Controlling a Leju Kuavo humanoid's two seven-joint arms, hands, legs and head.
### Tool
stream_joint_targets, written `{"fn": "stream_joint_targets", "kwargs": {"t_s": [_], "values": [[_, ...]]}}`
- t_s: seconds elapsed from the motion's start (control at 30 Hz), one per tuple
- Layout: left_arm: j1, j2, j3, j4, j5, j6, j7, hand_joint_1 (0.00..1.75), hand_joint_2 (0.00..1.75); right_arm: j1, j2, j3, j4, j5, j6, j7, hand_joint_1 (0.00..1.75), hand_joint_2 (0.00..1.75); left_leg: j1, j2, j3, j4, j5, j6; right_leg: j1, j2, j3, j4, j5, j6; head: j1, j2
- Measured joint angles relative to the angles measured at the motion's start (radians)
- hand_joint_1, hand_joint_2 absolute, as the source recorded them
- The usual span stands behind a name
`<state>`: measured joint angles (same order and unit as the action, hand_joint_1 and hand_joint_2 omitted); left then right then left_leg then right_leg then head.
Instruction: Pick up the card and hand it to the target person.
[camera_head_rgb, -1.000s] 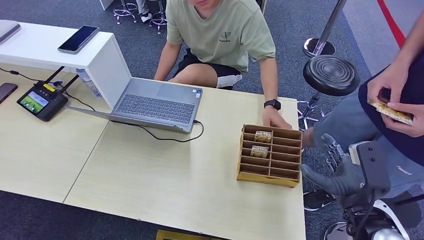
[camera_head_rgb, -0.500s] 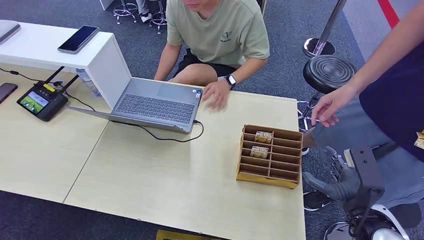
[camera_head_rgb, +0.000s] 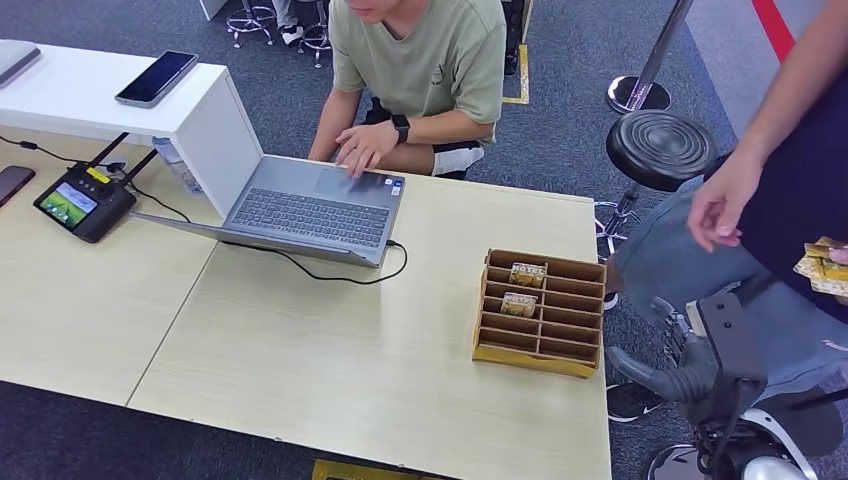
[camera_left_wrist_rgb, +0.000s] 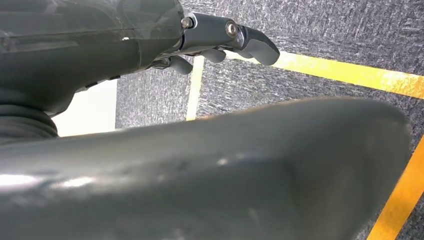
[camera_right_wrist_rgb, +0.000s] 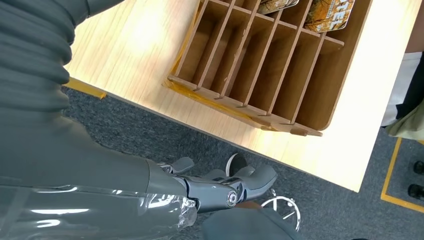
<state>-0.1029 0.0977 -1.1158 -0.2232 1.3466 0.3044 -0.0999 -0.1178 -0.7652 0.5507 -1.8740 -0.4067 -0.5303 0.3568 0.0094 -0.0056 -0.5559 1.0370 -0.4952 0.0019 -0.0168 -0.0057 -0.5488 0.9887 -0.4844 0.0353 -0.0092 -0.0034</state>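
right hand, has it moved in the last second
Yes. The right hand has dropped lower and pulled back beside the wooden card rack, which stayed put on the table.

I'm looking down on a pale wooden table (camera_head_rgb: 300, 340) that fills the lower left and centre of the frame, with a seam running through it. At upper left a white raised shelf (camera_head_rgb: 110, 105) stands on the table. Beyond the far edge the floor is dark grey carpet (camera_head_rgb: 570, 60), with a red stripe (camera_head_rgb: 785, 45) in the upper right corner and a yellow line (camera_head_rgb: 522, 70) near top centre. A round black stool (camera_head_rgb: 660, 148) sits at right, a metal stanchion (camera_head_rgb: 645, 85) behind it.
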Motion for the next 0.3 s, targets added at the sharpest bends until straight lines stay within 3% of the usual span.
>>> {"fn": "stream_joint_targets", "kwargs": {"t_s": [0.3], "values": [[0.0,0.0,0.0,0.0,0.0,0.0,0.001,0.0,0.0,-0.001,0.0,0.002,0.009,0.0,0.002,0.0,0.0,1.75,0.0,0.0,0.0,0.0,0.0,0.0,0.0,0.0,0.0,0.0,0.0,0.0,0.0,0.0]]}}
